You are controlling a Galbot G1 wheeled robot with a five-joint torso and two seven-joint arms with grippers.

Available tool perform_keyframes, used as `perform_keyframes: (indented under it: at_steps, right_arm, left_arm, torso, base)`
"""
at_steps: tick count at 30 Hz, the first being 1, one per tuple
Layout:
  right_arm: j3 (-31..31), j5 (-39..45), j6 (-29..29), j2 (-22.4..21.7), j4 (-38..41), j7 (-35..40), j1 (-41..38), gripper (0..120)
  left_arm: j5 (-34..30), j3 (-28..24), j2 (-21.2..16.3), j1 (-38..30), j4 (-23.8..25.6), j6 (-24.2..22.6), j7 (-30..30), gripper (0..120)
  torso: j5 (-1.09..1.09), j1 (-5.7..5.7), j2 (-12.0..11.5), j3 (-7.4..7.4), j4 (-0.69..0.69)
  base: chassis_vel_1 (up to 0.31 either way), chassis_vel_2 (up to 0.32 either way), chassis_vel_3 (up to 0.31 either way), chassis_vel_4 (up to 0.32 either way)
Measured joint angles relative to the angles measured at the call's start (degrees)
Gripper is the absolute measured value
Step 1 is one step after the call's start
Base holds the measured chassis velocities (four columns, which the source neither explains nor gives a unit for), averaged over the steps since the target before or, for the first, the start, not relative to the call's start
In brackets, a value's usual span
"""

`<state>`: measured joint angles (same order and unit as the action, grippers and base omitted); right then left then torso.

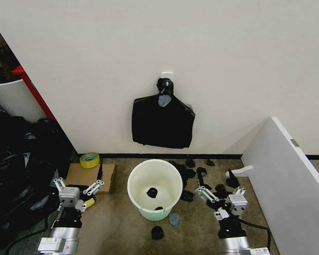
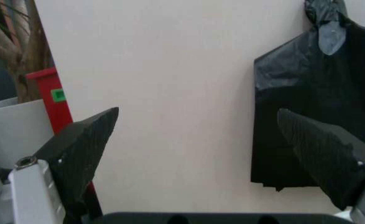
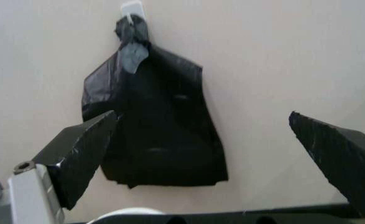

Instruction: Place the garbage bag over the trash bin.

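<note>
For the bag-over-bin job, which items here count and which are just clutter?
Job items:
trash bin, on the floor below the hook
bundle of black bags, hanging on the wall
left tool and right tool, both open, raised either side of the bin

Lying about:
tape roll on cardboard box
black scraps
white board

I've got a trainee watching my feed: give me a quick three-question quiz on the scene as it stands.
1. True or false: the bundle of black bags lies on the floor.
2. Which describes the trash bin? A) lined with a bag B) unlined, with small black scraps inside C) tipped over
3. What state are the left gripper and right gripper in, and where?

Key
1. False: it hangs from a wall hook, above the bin.
2. B.
3. Both open, holding nothing, raised on either side of the bin.
</note>
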<state>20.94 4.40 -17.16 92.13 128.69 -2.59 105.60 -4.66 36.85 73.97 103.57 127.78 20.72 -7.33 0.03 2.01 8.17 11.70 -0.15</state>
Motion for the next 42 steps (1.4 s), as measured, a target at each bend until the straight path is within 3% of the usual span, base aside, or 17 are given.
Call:
perform_keyframes:
  at_steps: [19,27,33,42]
  right_arm:
    - [-1.4,6.4,2.1,-3.7,-3.1,-0.1,-2.9,100]
    - [-1.6,9.3,4.5,-4.5,-4.1,-0.4,-5.2,100]
    - [-2.4,22.3,10.7,-8.4,-6.6,-4.7,-13.5,100]
    - [-4.8,35.4,16.6,-12.5,-12.7,-7.2,-26.2,100]
  left_arm:
    - [2.6,0.5,2.3,1.4,-0.3,1.7,0.1,100]
    - [2.5,-0.2,1.6,0.7,-1.1,2.0,0.3,100]
    - [2.4,0.4,1.8,0.9,-2.0,2.7,0.6,100]
    - [2.8,1.4,2.3,1.3,-2.0,3.0,1.1,100]
  torso:
    - [0.00,0.00,0.0,0.00,0.00]
    - [-0.02,0.00,0.0,0.00,-0.03]
    - [0.00,0.00,0.0,0.00,0.01]
    - [0.00,0.00,0.0,0.01,0.00]
  base:
    - [0.000,0.000,0.000,0.000]
    - [0.000,0.000,0.000,0.000]
    - [0.000,0.000,0.000,0.000]
    - [0.000,0.000,0.000,0.000]
